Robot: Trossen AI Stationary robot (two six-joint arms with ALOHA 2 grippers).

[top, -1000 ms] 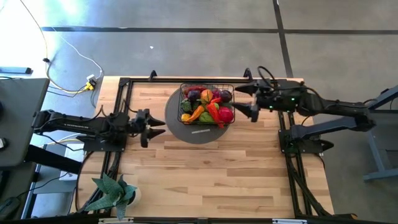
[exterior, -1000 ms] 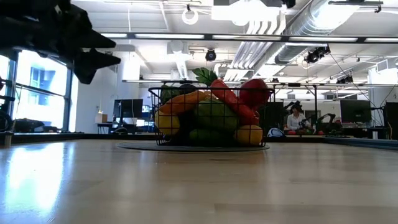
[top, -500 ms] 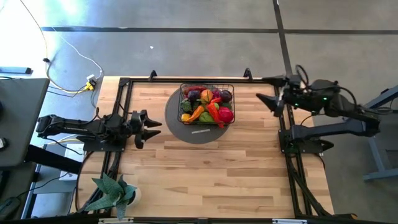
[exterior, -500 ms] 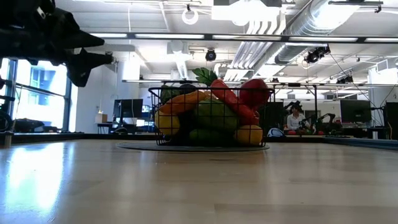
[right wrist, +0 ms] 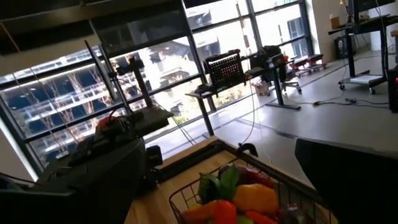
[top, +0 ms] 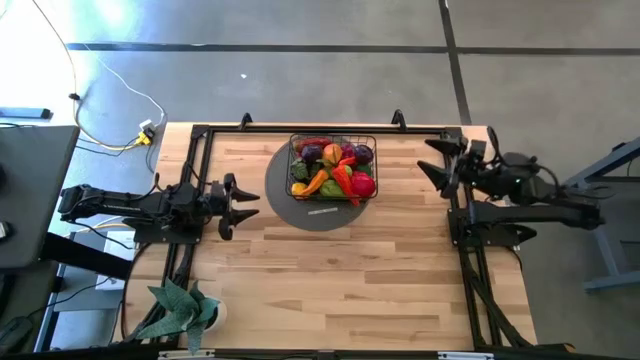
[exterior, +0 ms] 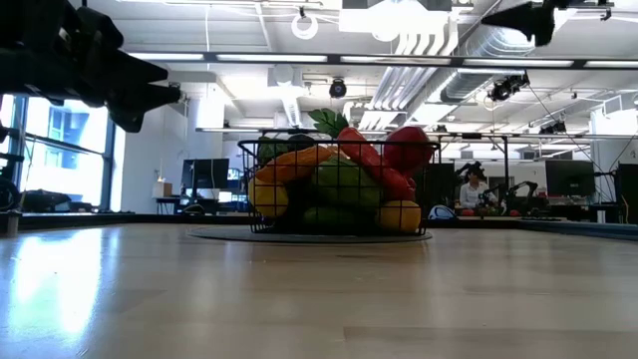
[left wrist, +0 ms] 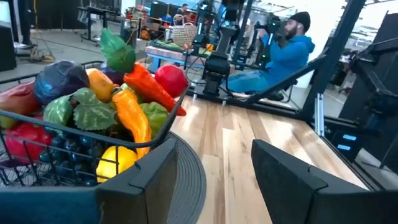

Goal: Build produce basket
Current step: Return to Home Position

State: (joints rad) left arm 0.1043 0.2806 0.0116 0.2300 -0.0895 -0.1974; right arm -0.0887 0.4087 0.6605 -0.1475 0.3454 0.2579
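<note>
Robotics lab, open-plan: exposed ceiling ducts [exterior: 454, 45], monitors [exterior: 570, 178], person [left wrist: 283, 53] at another rig [left wrist: 217, 59].

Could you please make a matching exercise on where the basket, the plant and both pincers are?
1 basket; 2 potted plant; 3 left pincer; 4 right pincer.
A open, at the table's right edge; B on the grey mat, holding produce; C at a left table corner; D open, left of the mat.
Pairs: 1-B, 2-C, 3-D, 4-A.

produce [top: 333, 167] in basket [top: 297, 141] on mat [top: 285, 200], between the end effectors
</note>
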